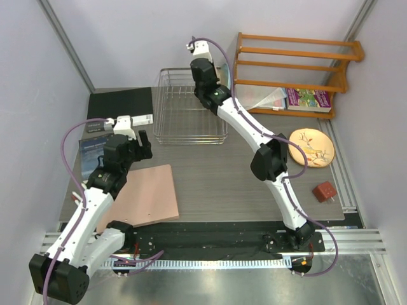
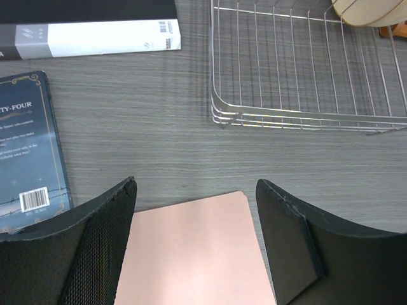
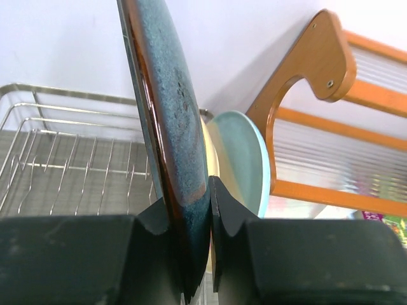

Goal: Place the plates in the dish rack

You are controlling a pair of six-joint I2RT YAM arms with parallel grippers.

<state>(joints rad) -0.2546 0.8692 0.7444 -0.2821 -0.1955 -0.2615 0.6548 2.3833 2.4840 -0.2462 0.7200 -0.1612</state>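
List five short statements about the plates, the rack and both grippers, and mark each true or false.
1. The right gripper is shut on the dark teal plate, which it holds on edge. True.
2. The left gripper holds a plate. False: it is open and empty, above the pink board.
3. The branch-motif plate lies flat on the table, right of the dish rack. True.
4. The dish rack stands on the pink board. False: it stands on the table, beside the orange wooden shelf.
5. A cream-and-light-blue plate stands behind the dark teal plate. True.
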